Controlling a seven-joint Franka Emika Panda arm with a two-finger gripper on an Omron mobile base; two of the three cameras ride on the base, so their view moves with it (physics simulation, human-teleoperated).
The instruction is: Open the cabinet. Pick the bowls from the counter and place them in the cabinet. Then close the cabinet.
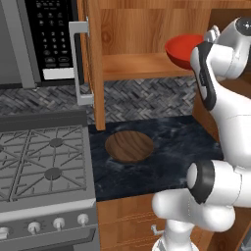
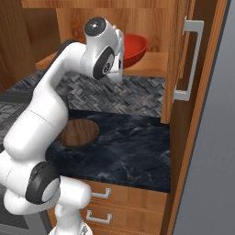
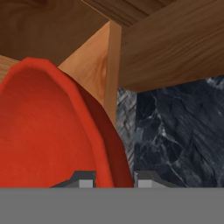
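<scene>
The gripper [image 3: 113,179] pinches the rim of the glossy red bowl [image 1: 182,50], its two finger tips [image 3: 85,179] set on either side of the bowl's wall, holding it tilted at the front edge of the wooden shelf [image 1: 142,66] inside the cabinet [image 2: 183,69], whose doors stand open. The dark wood-grain bowl [image 1: 129,146] sits on the marbled counter [image 2: 133,151] below, near the gas stove [image 1: 41,162]. The microwave [image 1: 46,37] keypad carries small white characters, too fine to read.
</scene>
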